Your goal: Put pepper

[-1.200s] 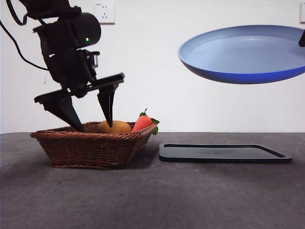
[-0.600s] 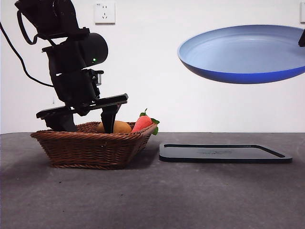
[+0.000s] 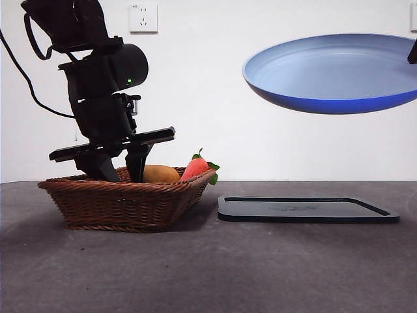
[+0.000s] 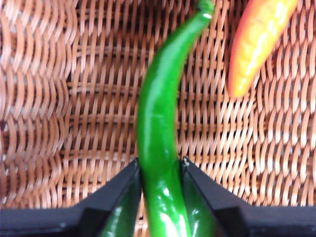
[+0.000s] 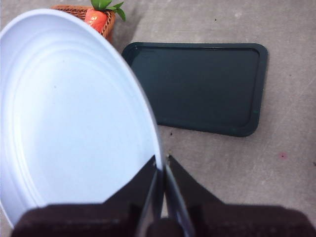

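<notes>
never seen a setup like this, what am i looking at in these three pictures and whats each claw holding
This is a two-armed robot at a table; each arm ends in a two-jawed gripper with a small camera on its wrist.

The front view looks level across the table. It shows a wicker basket and a flat black tray on the grey table, and a blue plate held in the air.

The left wrist view looks down into the basket: the left gripper is closed on a long green pepper, which lies on the basket floor. An orange pointed vegetable lies apart from it.

The right wrist view looks down from above: the right gripper pinches the plate's rim, with the tray below.
</notes>
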Motion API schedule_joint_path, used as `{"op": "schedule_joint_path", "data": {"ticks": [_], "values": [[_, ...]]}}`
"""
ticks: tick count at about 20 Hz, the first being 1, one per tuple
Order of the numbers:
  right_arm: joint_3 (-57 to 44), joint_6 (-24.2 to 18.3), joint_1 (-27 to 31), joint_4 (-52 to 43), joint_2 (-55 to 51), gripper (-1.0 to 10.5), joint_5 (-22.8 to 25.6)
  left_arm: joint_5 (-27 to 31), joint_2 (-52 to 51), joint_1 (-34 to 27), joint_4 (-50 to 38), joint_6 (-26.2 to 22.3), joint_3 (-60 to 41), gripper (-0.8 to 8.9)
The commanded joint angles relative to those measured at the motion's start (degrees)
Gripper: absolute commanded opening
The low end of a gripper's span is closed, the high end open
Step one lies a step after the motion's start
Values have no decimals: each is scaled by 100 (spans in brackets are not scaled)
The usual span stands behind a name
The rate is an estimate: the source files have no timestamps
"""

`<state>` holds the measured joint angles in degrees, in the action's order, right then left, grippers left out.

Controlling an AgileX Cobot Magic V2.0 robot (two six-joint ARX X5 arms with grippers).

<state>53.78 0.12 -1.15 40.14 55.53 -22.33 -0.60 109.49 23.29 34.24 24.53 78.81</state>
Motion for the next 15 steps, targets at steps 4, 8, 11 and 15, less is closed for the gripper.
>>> {"op": "schedule_joint_path", "data": {"ticks": [4, 8, 11, 15], "values": [[105, -17, -9, -83, 33, 5, -24, -151, -72, 31, 15, -24, 120, 82], [103, 0, -9, -83, 105, 5, -20, -289, -503, 33, -37, -28, 120, 82], [103, 76, -11, -81, 376, 5, -24, -544, -944, 52, -37, -33, 120, 82], [103, 317, -131, -162, 1104, 5, -31, -1303, -1561, 262, -127, -66, 120, 82]]}}
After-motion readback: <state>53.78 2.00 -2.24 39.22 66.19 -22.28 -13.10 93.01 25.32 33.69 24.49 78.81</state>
